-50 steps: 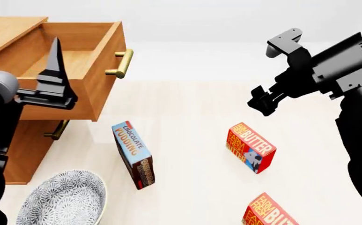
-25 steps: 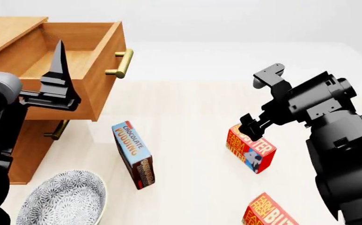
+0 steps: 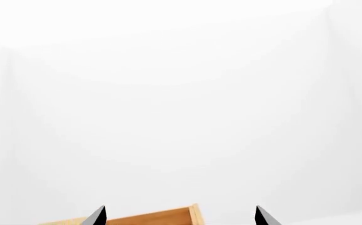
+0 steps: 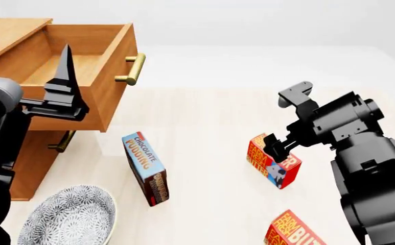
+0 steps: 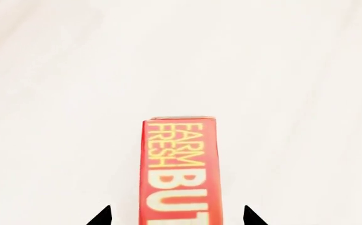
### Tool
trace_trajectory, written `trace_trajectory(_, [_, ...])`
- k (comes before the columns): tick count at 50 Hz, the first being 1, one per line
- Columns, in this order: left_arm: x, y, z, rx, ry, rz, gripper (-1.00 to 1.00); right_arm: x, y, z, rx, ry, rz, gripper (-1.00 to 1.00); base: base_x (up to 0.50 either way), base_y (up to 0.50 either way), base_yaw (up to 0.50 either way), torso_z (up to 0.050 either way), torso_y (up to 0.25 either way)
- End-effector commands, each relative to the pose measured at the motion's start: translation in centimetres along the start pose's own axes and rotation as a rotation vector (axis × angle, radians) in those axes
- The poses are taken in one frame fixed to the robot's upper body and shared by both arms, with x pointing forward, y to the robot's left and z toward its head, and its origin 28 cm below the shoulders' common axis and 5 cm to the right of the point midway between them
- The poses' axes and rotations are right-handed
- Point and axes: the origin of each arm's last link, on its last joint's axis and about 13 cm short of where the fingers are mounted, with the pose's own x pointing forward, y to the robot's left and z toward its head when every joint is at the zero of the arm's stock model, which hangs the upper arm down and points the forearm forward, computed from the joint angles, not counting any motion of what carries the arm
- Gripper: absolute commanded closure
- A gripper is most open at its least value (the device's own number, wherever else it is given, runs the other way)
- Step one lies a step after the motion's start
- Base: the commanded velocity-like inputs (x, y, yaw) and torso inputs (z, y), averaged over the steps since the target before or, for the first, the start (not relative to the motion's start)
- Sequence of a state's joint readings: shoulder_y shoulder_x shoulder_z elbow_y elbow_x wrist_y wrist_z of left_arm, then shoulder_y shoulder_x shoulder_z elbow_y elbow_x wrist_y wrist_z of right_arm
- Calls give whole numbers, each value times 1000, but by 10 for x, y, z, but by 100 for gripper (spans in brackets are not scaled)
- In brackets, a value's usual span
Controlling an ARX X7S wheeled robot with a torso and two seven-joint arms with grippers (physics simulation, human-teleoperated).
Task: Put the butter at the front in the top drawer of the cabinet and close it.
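On the far left of the pale worktop (image 4: 204, 117) stands my boxy warm-brown wooden cabinet (image 4: 20, 153) with brass bar handles. Its top drawer (image 4: 105, 66) is pulled out, and what I can see of the inside holds nothing. My left pincer (image 4: 27, 56) hangs in front of that drawer with its dark fingers spread apart; its wrist camera catches only the two fingertips and a corner of the drawer's wooden wall (image 3: 162, 216).

Near the front left corner sits a round bowl with a blue-and-white pattern (image 4: 71, 217); I see nothing in it. Just to its right a blue "CHOCOLATE PUDDING" box (image 4: 146, 168) stands on a long edge.

Right of centre lies the small red-orange "FARM FRESH BUTTER" box (image 4: 274, 161). Its long axis runs diagonally, from back-left to front-right, and the blue-and-white picture end faces the front edge. My right pincer (image 4: 279, 147) is down at this box, jaws open, one fingertip on either side in the wrist view (image 5: 179, 173); I cannot tell whether they touch it.

A second butter box (image 4: 294, 232) lies at the front edge, cut off by the picture.
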State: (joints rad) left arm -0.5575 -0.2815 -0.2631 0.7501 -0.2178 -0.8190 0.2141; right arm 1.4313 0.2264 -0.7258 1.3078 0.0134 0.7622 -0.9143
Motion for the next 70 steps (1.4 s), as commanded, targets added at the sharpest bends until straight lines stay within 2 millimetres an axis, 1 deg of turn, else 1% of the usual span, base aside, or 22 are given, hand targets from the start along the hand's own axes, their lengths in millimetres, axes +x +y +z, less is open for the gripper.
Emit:
trace_trajectory(1, [-1,0,0,-9,2,-5,-100,4,0,-7,15,28,-7,-100,0,0,0,0,0])
trace_trajectory(14, [-4,-1,-1,-15,6,-6,-100,10,0,-17,25,65,-1,-100,0,0,0,0,0])
trace_trajectory(45, [2,-1,-5,-27,15,-8,-100,20,-2,-37,67,104,8,-100,0,0,0,0,0])
trace_trajectory(58, [6,0,-6,-36,22,-11,-100,21,-2,-40,79,112,1,-100,0,0,0,0,0])
trace_trajectory(70, [6,1,-6,-29,20,-11,-100,21,-1,-39,75,110,2,-100,0,0,0,0,0])
